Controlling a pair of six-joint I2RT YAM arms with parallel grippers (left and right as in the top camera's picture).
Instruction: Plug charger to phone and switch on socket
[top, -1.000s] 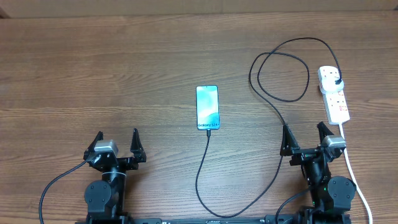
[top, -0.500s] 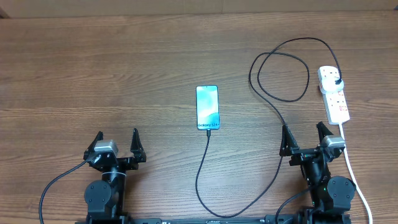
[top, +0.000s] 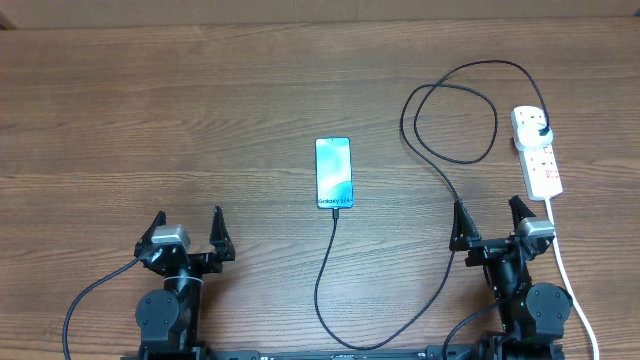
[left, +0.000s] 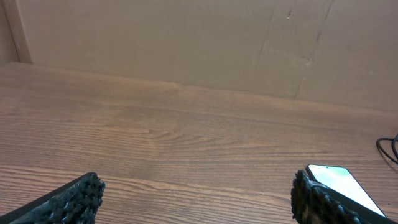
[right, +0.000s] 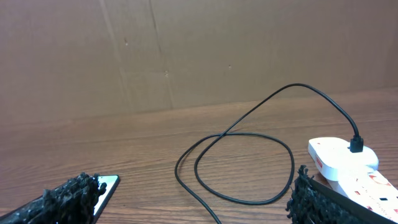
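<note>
This looks to me like a robotics test bench in a lab or workroom. I take the phone (top: 334, 173) as my marker. It lies on a broad wood-grain table (top: 150, 110). Beyond it, along the table's far edge, plain brown cardboard panels (left: 186, 43) stand as a backdrop, their seams showing in both my wrist views. Nearer than the phone, my left arm (top: 163, 305) and my right arm (top: 535, 305) are mounted at the table's front edge, one to either side of it, with black leads (top: 90, 298) trailing from their grippers. To the phone's right a white power strip (top: 538, 155) lies on the tabletop itself, and its white cord (top: 575, 290) runs off the front edge.
</note>
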